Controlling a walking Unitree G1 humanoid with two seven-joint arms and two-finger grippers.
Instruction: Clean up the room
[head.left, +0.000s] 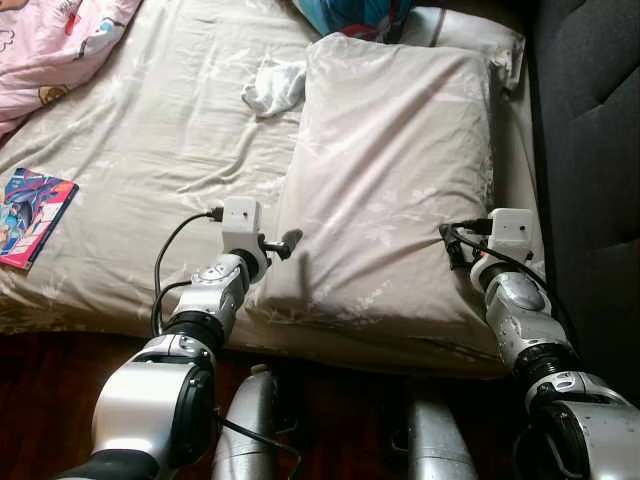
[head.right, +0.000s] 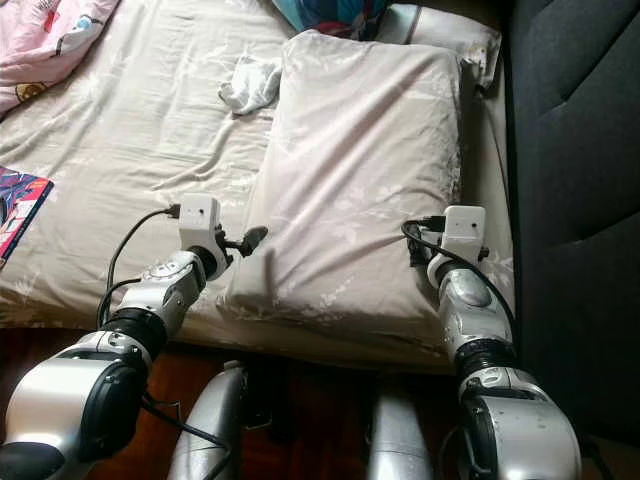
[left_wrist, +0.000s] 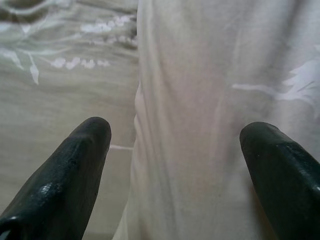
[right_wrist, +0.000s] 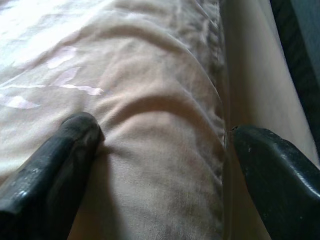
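A large beige pillow (head.left: 390, 180) lies lengthwise on the right side of the bed (head.left: 130, 170). My left gripper (head.left: 284, 245) is at the pillow's near left edge. It is open, and its two black fingers (left_wrist: 75, 170) straddle that edge with the pillow's side between them. At the pillow's near right edge my right gripper (head.left: 452, 240) is also open. One of its fingers (right_wrist: 60, 160) rests on top of the pillow and the other (right_wrist: 280, 170) is beyond the seam, over the sheet. Neither gripper has closed on the fabric.
A white crumpled cloth (head.left: 272, 85) lies beside the pillow's far left corner. A colourful book (head.left: 30, 215) sits at the bed's left edge and a pink blanket (head.left: 50, 40) at the far left. A second pillow (head.left: 470, 35) and a blue item (head.left: 350, 15) lie behind. The dark headboard (head.left: 590, 150) is close on the right.
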